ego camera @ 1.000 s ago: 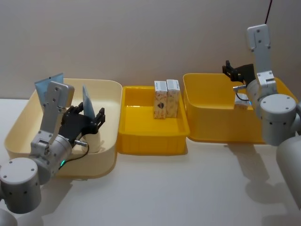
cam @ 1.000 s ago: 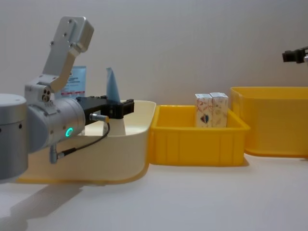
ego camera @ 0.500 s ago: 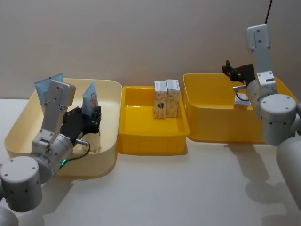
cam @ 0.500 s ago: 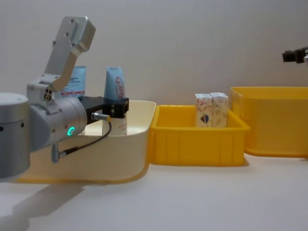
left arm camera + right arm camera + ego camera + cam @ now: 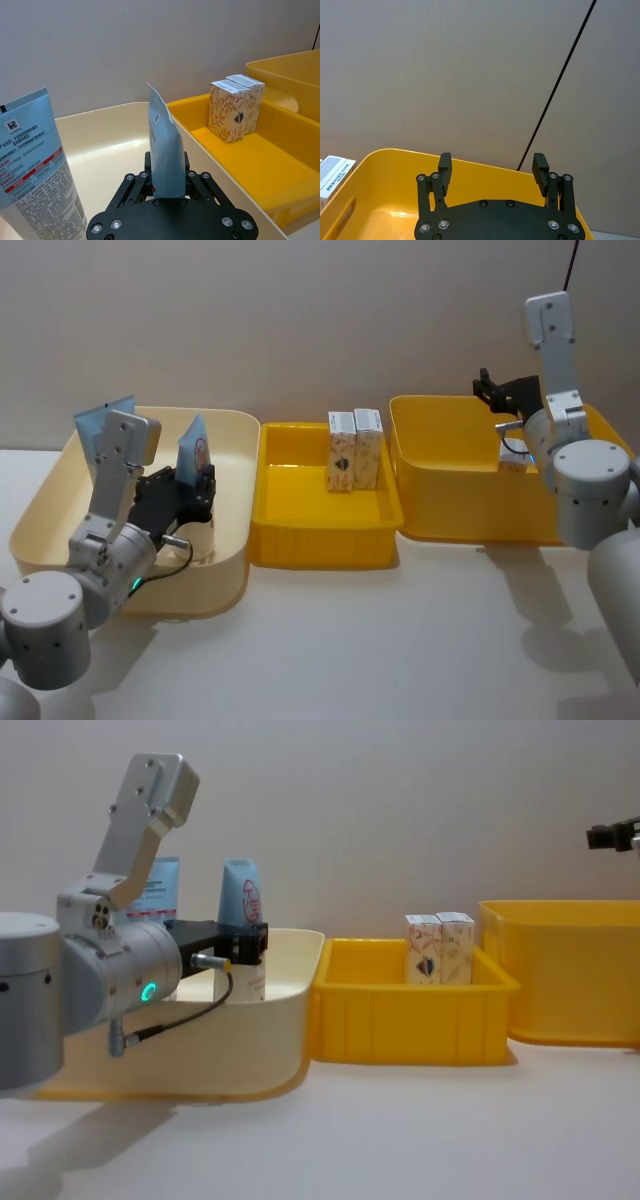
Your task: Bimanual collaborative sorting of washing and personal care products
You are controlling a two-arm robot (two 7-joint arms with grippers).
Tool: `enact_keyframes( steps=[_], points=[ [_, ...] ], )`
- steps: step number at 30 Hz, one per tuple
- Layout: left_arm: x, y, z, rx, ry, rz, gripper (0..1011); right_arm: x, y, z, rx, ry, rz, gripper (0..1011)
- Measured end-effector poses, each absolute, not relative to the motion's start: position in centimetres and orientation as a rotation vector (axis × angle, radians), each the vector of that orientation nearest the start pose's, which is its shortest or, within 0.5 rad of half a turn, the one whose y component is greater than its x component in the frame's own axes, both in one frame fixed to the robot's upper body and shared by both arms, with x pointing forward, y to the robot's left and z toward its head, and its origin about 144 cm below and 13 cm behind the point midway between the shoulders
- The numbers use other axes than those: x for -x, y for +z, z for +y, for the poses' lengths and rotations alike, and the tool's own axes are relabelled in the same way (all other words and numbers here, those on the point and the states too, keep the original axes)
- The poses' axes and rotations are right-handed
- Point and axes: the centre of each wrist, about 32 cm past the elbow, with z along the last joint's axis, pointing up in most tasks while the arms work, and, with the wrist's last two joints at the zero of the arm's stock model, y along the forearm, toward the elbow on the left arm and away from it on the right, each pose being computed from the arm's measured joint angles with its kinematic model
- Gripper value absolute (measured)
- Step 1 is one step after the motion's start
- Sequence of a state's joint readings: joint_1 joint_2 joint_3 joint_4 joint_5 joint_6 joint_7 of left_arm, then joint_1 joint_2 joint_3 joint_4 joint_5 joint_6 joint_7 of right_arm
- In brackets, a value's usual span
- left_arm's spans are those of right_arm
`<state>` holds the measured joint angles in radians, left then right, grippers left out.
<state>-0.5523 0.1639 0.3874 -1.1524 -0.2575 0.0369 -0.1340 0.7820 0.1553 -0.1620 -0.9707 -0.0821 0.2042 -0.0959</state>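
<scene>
Mid-left: left gripper (image 5: 197, 483) pinching soft pale blue tube (image 5: 194, 447), flat-crimped top, upright in glossy cream bin (image 5: 232, 530). Upper right: right gripper (image 5: 488, 388) spread above rigid yellow bin (image 5: 440, 510).

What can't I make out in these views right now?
Base of the red-mark tube: chest view, behind the left pincer and the cream bin wall; left wrist view, behind the pincer's body.
The text-label tube: left wrist view, cut off by the edge; head view, mostly behind the left arm.
The carton in the right yellow bin: head view, mostly behind the right arm.
</scene>
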Motion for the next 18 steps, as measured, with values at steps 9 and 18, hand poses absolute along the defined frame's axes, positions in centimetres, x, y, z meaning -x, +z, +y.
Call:
enact_keyframes(
  steps=[9,18],
  points=[
    [-59.6,121.5,18.3,0.008,1.148,-0.086,256,-65.6,128.6,-25.9,0.258,-1.664,-0.229,1001],
    [-60.0,124.4,17.6,0.064,1.116,-0.178,256,-65.6,128.6,-25.9,0.258,-1.664,-0.229,1001]
  ],
)
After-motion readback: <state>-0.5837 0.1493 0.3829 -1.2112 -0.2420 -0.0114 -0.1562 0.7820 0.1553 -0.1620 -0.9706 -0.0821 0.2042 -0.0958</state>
